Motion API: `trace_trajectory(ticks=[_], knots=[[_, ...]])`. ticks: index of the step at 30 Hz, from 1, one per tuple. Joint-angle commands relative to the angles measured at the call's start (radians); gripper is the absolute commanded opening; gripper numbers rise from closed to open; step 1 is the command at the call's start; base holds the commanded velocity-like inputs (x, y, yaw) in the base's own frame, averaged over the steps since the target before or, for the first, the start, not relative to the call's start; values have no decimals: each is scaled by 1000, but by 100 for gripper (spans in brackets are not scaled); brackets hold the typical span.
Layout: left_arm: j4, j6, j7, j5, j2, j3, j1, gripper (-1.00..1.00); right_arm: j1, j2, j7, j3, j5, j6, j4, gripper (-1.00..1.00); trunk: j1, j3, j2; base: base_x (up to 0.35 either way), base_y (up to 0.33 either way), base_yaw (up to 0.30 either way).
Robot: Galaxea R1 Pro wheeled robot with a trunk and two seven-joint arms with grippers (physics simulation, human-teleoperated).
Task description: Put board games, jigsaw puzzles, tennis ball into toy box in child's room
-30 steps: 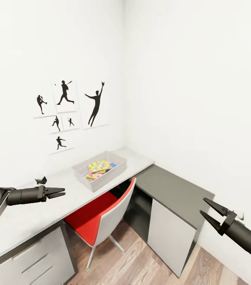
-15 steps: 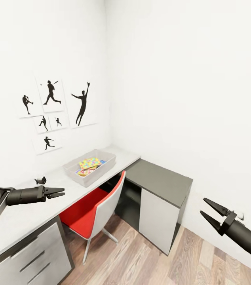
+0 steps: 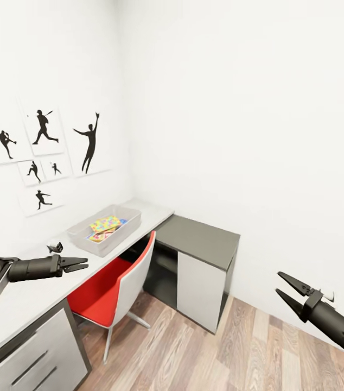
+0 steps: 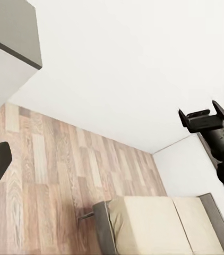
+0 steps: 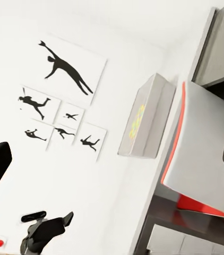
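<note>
The translucent grey plastic toy box held flat multicoloured jigsaw puzzles on the smooth light-grey table. The left gripper looked open and empty. The right gripper was spread, empty.

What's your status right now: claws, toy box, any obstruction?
Left claw open, empty, over the table. Right claw open, empty, above the floor. Toy box on table, colourful toys inside. Red chair tucked in front of it.

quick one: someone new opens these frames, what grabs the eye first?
Probably the red-and-white chair tucked under the light-grey table, the one strong colour in a white room. Next, the black sports-silhouette pictures on the wall above it, and the toy box on the table with a multicoloured jigsaw puzzle inside. Both grippers, left and right, hang empty in front.
</note>
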Motion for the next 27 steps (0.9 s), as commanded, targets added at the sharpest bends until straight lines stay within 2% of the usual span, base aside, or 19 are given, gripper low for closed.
trace_trajectory(ticks=[1,4,10,17,27], knots=[[2,11,-3,1,3,0,1,100,-1,0,7,-1,8,4,1,100,0,0,-1,-7,8,-280],[5,11,-3,2,7,4,1,100,-1,0,7,0,10,4,1,100,0,0,-1,-3,4,-280],[7,11,-3,1,9,38,3,100,0,0,7,1,12,2,1,100,0,0,-1,-7,33,-280],[7,10,-3,0,9,43,3,100,0,0,7,1,12,1,1,100,0,0,-1,-63,148,-280],[7,10,-3,1,9,44,3,100,0,0,7,0,13,0,8,100,0,0,-1,-9,22,-280]])
